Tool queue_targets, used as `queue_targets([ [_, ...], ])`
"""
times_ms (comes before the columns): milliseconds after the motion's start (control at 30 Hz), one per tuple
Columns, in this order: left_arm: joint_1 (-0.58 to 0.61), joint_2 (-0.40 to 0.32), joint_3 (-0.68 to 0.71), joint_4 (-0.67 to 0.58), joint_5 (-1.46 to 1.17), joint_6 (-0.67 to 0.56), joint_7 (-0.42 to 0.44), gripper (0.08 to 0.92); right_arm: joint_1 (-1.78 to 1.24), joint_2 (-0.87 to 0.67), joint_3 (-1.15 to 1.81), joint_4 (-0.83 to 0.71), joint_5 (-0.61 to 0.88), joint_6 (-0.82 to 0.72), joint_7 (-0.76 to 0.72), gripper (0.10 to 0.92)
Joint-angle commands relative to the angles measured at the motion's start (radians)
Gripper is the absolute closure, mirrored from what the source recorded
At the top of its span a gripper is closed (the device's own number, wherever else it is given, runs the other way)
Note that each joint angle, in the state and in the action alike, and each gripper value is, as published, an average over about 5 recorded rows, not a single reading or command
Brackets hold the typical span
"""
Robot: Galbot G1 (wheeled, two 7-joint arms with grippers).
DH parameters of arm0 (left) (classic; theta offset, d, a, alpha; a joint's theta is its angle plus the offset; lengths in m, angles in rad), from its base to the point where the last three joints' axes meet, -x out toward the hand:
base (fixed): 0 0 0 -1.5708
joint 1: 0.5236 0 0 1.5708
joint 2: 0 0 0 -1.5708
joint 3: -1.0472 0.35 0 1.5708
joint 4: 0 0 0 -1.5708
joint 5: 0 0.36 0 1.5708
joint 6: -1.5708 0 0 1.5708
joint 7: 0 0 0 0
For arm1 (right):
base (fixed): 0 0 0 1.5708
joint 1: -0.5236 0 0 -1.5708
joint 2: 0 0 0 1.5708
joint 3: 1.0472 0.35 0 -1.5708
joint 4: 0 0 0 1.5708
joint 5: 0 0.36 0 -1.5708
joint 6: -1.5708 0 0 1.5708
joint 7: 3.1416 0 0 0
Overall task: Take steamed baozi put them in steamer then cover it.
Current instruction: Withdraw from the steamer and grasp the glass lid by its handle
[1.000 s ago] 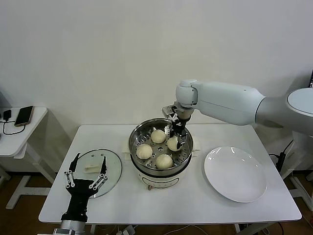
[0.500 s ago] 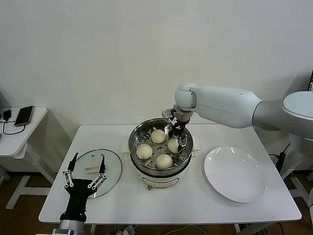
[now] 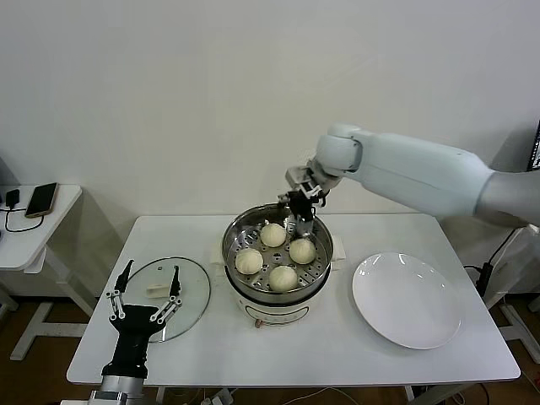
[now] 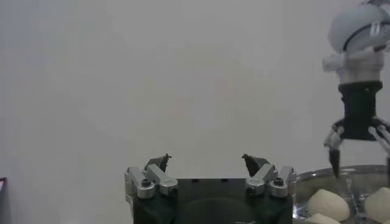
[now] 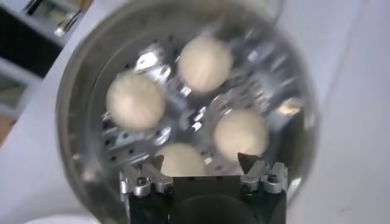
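Note:
Several cream-white baozi (image 3: 283, 248) lie on the perforated tray inside the shiny steamer (image 3: 236, 232) at the table's middle; they also show in the right wrist view (image 5: 135, 101). My right gripper (image 3: 301, 218) hangs open and empty just above the steamer's back rim, over the right-hand baozi (image 3: 302, 251). The glass cover (image 3: 192, 297) with its white handle (image 3: 159, 289) lies flat on the table left of the steamer. My left gripper (image 3: 143, 283) is open and empty, held above the cover near the table's front left.
An empty white plate (image 3: 407, 299) lies right of the steamer. A side table with a phone (image 3: 42, 199) stands at the far left. The steamer's cream-white base (image 3: 272, 313) shows below the pot.
My right gripper has let go of the right-hand baozi, opened and risen out of the steamer toward its back rim. The left gripper has drifted slightly.

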Motion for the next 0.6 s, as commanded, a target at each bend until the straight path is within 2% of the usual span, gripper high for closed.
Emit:
queue_targets([
  [33, -0.020, 0.009, -0.002, 0.008, 0.065, 0.031, -0.026, 0.177, -0.258, -0.226, 0.360, 0.131, 0.057, 0.176, 0.959, 0.203],
  [133, -0.031, 0.021, 0.000, 0.010, 0.109, 0.055, -0.052, 0.177, -0.442, -0.255, 0.542, 0.136, 0.052, 0.244, 1.117, 0.203],
  [267, -0.057, 0.031, 0.000, 0.023, 0.157, 0.076, -0.069, 0.177, -0.693, -0.273, 0.793, 0.144, 0.030, 0.313, 1.214, 0.203],
  [600, -0.125, 0.060, -0.019, 0.107, 0.229, 0.090, -0.074, 0.177, -1.228, -0.273, 1.237, 0.213, 0.018, 0.345, 1.259, 0.203],
])
